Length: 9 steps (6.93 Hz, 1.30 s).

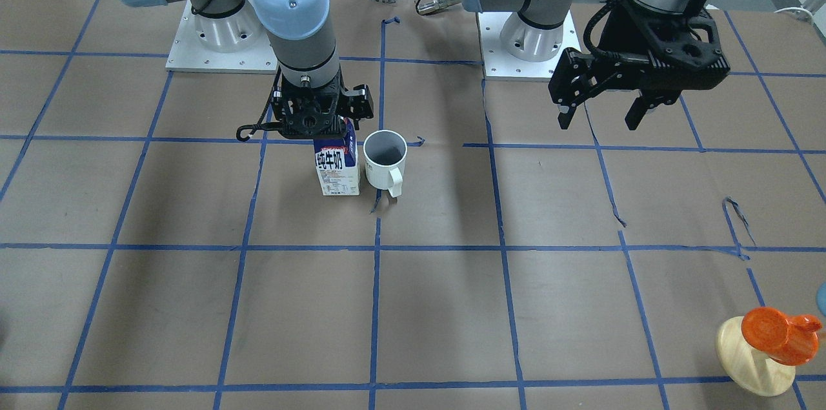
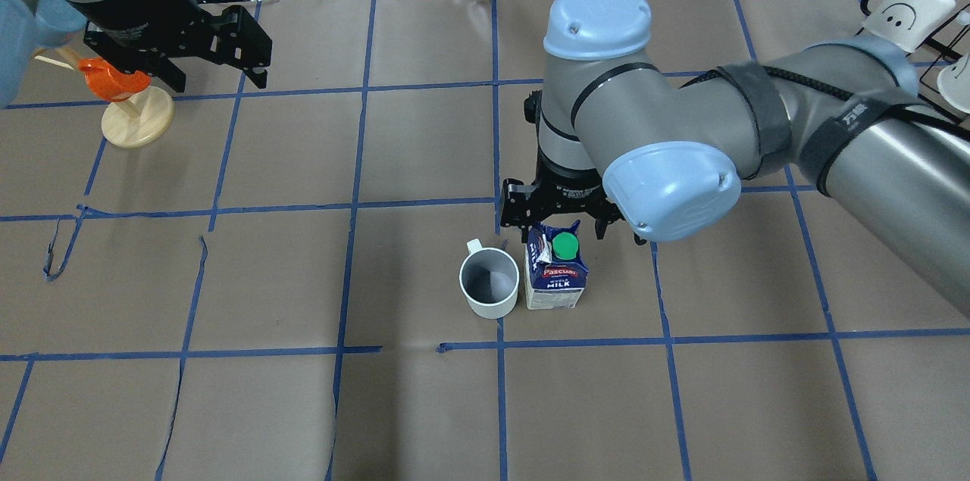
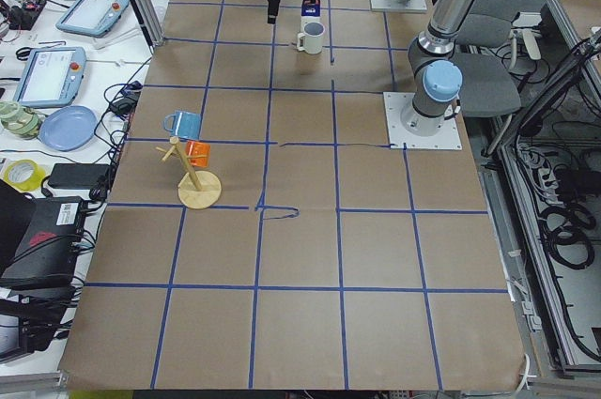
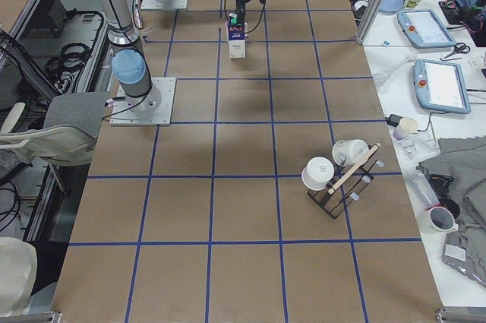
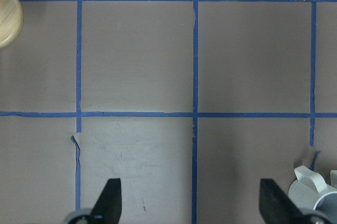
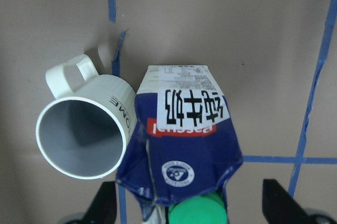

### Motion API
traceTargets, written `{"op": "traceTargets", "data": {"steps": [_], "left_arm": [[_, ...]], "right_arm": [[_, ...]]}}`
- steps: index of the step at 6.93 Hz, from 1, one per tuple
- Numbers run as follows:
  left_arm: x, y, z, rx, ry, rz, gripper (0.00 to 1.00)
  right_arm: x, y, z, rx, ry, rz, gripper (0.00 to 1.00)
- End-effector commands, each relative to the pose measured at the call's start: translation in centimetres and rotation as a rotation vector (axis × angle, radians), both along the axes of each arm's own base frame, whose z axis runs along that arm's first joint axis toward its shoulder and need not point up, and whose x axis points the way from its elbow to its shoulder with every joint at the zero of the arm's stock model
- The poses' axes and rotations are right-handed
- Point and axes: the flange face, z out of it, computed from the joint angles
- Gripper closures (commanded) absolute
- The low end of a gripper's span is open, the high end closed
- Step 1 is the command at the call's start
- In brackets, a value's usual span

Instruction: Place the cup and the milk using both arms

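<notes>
"Where's the milk (image 2: pixel 557 276)?"

"On the bench (image 2: pixel 303 405), directly under the right claw (image 2: pixel 562 217), jaws wide either side of its top."

"And the cup (image 2: pixel 489 284)?"

"Just beside it, on the robot's left. The left claw (image 1: pixel 600 118) hangs well apart, further left; the wooden stand (image 2: pixel 138 121) is beyond, far-left."

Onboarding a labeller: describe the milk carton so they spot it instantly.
On the brown taped table, find the right arm's pincer near the centre. Directly below it stands the milk carton, beside a white mug; unlike the mug, it is dark blue and white with a green cap.
</notes>
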Motion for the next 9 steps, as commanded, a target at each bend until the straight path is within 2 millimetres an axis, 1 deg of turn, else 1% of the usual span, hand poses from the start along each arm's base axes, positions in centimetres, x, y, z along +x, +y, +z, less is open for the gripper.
{"op": "traceTargets", "data": {"steps": [1, 2, 3, 4, 5, 6, 7, 8, 9], "left_arm": [[0.0, 0.0, 0.1, -0.002, 0.0, -0.001, 0.08], [0.0, 0.0, 0.1, -0.002, 0.0, -0.001, 0.08], [0.0, 0.0, 0.1, -0.002, 0.0, -0.001, 0.08], [0.0, 0.0, 0.0, 0.0, 0.0, -0.001, 0.08], [-0.1, 0.0, -0.1, 0.001, 0.0, -0.003, 0.08], [-0.1, 0.0, -0.1, 0.001, 0.0, -0.003, 0.08], [0.0, 0.0, -0.1, 0.001, 0.0, -0.001, 0.08], [-0.1, 0.0, -0.1, 0.001, 0.0, -0.003, 0.08], [0.0, 0.0, -0.1, 0.001, 0.0, -0.001, 0.08]], "right_arm": [[-1.4, -2.7, 9.1, -0.061, 0.04, -0.008, 0.0], [-2.5, -3.6, 13.0, -0.094, 0.038, -0.028, 0.0], [-3.4, -3.8, 15.3, -0.095, 0.039, -0.007, 0.0], [-4.9, -3.8, 16.6, -0.115, 0.031, 0.044, 0.0], [-8.5, -4.4, 17.7, -0.137, 0.027, 0.041, 0.0], [-12.4, -5.1, 18.5, -0.146, 0.027, 0.0, 0.0], [-13.7, -5.1, 18.7, -0.14, 0.032, -0.022, 0.0], [-13.7, -4.5, 17.7, -0.133, 0.031, -0.027, 0.03], [-13.8, -3.2, 17.4, -0.162, 0.029, -0.027, 0.04]]}}
